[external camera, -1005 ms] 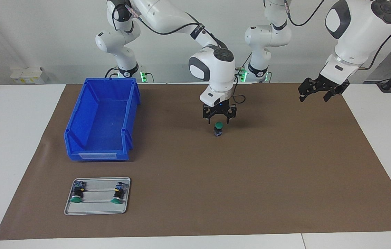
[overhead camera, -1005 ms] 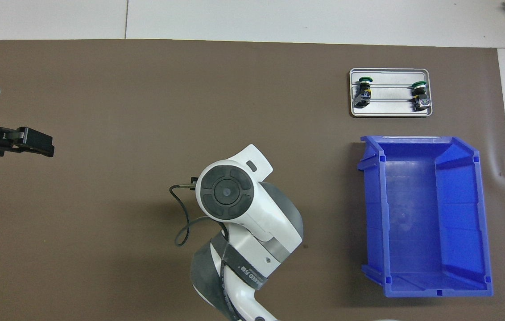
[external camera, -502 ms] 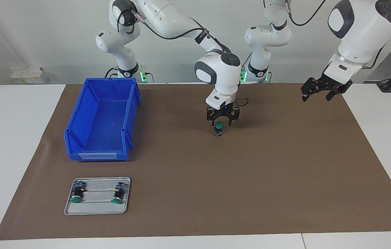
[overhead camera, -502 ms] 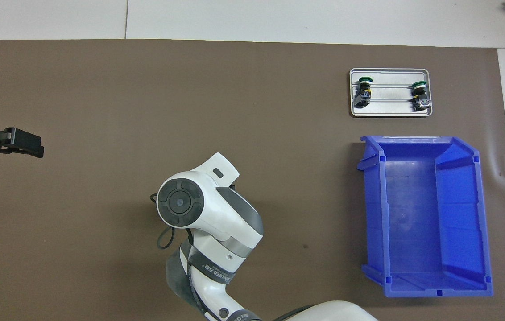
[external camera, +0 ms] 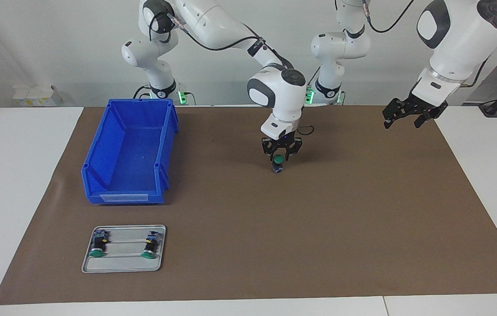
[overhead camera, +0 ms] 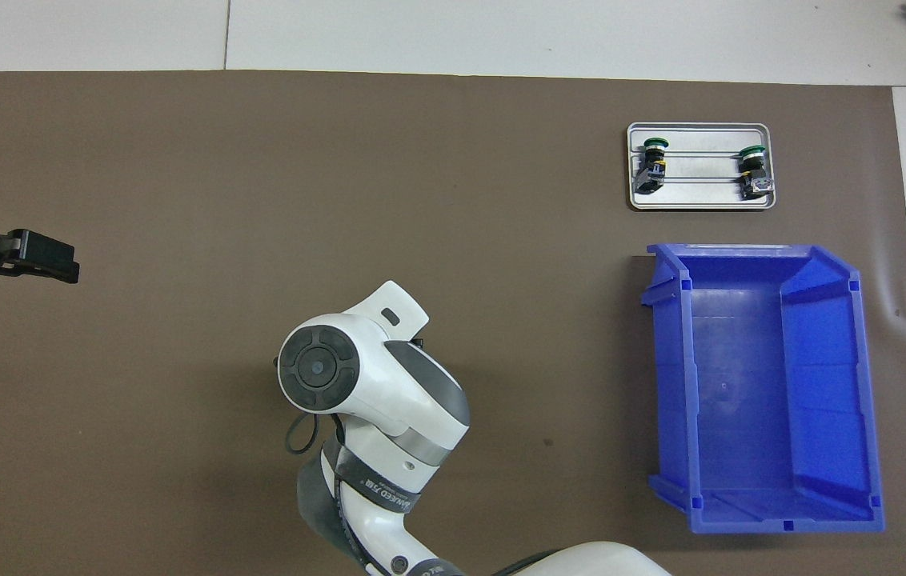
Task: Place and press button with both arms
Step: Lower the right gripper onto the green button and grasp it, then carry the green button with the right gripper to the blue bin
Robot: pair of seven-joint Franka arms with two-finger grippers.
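The right gripper (external camera: pixel 279 154) hangs low over the middle of the brown mat (external camera: pixel 318 228), its fingertips drawn in around the green cap of the button (external camera: pixel 278 164). Whether the jaws truly clamp the cap or not cannot be told. The button stands upright on the mat, cap up, its dark body below. In the overhead view the right arm's wrist (overhead camera: pixel 357 384) covers both gripper and button.

From the button, in the facing view, the blue bin (external camera: pixel 119 184) sits at about nine o'clock, well apart, toward the right arm's end of the table. It holds nothing visible. At about seven o'clock from the button, farther from the robots than the bin, a grey tray (external camera: pixel 123 265) lies on the mat. Two more buttons lie on their sides in it, one (external camera: pixel 98 245) at the tray's outer end and the other (external camera: pixel 149 246) at its inner end, green caps pointing away from the robots.

The left gripper (external camera: pixel 406 115) waits in the air at about two o'clock from the button, over the mat's edge at the left arm's end, its fingers spread wide and holding nothing. The overhead view shows it (overhead camera: pixel 29 260) at that end too.
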